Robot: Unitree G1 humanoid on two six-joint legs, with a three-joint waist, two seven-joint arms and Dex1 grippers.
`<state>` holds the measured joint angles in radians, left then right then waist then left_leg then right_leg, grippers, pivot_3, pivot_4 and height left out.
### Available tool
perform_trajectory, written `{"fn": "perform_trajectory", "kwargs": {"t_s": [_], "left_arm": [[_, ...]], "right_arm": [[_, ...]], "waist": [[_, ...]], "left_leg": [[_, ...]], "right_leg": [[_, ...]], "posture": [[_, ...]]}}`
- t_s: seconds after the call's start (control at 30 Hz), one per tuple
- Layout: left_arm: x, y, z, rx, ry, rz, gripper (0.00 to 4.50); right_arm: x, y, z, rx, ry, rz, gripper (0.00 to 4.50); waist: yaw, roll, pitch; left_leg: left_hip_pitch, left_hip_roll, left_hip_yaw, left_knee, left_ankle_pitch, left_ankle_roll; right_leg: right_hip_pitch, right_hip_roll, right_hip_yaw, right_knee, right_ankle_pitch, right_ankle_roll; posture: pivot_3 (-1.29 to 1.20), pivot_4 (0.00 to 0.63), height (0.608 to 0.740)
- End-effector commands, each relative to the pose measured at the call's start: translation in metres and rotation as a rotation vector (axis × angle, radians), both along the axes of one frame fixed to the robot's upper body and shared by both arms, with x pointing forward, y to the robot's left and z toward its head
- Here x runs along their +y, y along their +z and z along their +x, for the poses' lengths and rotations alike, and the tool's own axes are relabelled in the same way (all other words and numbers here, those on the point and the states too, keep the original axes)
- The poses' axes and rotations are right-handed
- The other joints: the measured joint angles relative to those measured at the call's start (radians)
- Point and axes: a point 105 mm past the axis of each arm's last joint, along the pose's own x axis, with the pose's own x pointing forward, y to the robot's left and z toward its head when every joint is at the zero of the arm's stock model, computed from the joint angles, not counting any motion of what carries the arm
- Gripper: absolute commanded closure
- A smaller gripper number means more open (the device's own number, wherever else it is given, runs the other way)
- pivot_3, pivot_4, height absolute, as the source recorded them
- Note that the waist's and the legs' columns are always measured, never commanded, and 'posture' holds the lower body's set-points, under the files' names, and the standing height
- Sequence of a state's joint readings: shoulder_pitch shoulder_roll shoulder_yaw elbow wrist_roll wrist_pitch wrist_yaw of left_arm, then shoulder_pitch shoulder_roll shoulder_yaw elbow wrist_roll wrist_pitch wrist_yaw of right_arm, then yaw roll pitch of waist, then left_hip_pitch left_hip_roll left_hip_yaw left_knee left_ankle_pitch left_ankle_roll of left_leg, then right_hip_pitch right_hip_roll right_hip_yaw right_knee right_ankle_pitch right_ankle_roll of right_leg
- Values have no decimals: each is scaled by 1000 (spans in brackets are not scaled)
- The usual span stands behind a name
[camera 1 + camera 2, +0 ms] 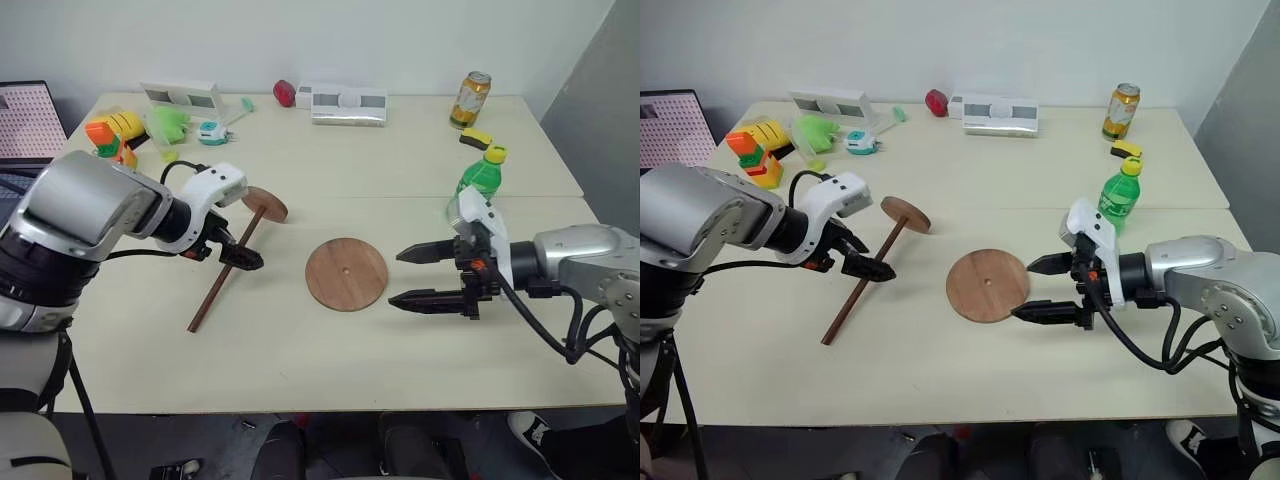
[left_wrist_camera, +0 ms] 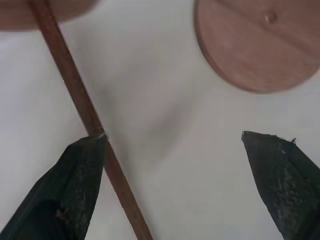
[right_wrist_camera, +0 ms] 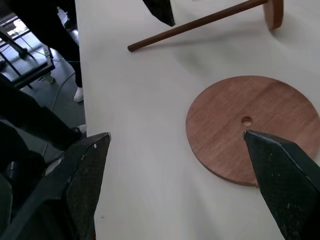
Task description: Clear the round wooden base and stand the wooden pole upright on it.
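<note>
Your left hand [image 1: 238, 252] hangs with its fingers spread wide and empty, one fingertip [image 2: 89, 150] right against the wooden pole [image 1: 228, 277], which lies tilted on the counter [image 1: 300, 360] with its small disc end propped up. Your right hand [image 1: 418, 276] is also spread and empty, just beside the round wooden base [image 1: 346, 273], which lies flat and bare mid-counter.

The scene is bright and evenly lit, with soft light from above. The table [image 1: 300, 360] shows no strong glare. Under the wooden pole [image 1: 225, 275] lies only a faint, soft shadow. In the left wrist view the round wooden base [image 2: 255, 45] looks slightly blurred, and the black fingertips [image 2: 75, 185] look grainy.
</note>
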<state>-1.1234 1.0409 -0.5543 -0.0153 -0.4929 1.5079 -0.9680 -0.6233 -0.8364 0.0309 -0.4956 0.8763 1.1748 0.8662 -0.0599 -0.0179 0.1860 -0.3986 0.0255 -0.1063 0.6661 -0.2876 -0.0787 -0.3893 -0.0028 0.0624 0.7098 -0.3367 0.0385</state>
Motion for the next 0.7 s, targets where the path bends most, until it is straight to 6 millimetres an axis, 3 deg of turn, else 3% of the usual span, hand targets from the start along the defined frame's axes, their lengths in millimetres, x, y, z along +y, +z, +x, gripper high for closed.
{"fn": "perform_trajectory", "kwargs": {"t_s": [0.03, 0.37, 0.5, 0.7], "left_arm": [[13, 0, 8, 73, 157, 78, 0], [10, -15, 33, 184, 329, 130, 0], [12, -43, 36, 246, 408, 179, 0], [12, -54, 41, 230, 420, 234, 1130]], "right_arm": [[10, 8, -2, -59, 48, 27, 60], [21, 4, -8, -56, 90, 45, 60], [25, 3, -10, -59, 98, 56, 60], [28, 4, -10, -56, 88, 71, 0]], "waist": [[0, 0, 0], [0, 0, 0], [0, 0, 0], [-3, 0, 0]], "left_leg": [[0, 0, -1, 1, 0, 0], [0, 0, -1, 2, 0, 0], [0, 0, -2, 2, 0, 0], [-1, -1, -1, 4, 0, 0]], "right_leg": [[0, 0, -1, 1, 0, 0], [0, 0, 0, 2, 0, 0], [0, 0, 0, 2, 0, 0], [0, 0, 1, 3, 0, 0]], "posture": [[0, 150, 740], [0, 150, 740], [0, 150, 740], [0, 150, 740]]}}
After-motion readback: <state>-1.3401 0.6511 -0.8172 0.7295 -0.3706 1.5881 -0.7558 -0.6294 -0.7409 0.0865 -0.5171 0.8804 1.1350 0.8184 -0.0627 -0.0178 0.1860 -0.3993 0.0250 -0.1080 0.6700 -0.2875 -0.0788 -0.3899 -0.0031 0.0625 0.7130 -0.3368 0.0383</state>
